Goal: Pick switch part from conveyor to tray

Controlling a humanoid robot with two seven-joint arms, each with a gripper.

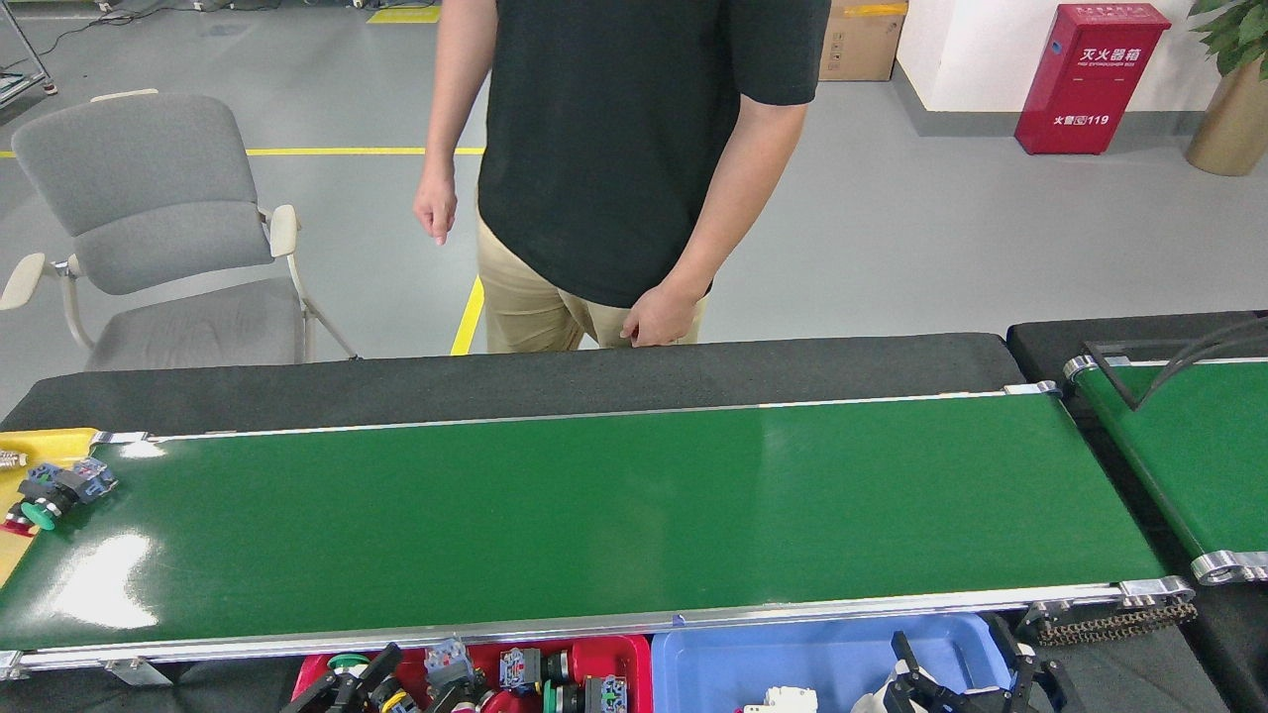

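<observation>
The conveyor [594, 515] runs across the head view, its middle bare. Two switch parts lie at its far left end, one green-capped [45, 500] and one red-capped [14, 521]. My left gripper [371, 675] sits at the bottom edge over the red tray [619, 656], mostly cut off by the frame. A switch part with a blue-grey body [448, 662] stands right by its fingers. I cannot see whether they hold it. My right gripper [976, 678] hangs open over the blue tray [792, 659], with nothing between its fingers.
A person [614, 149] stands at the far side, one hand [659, 322] at the black table edge. A yellow tray [50, 446] sits at the left end. A second green belt [1189, 456] lies right. A grey chair [158, 228] stands behind.
</observation>
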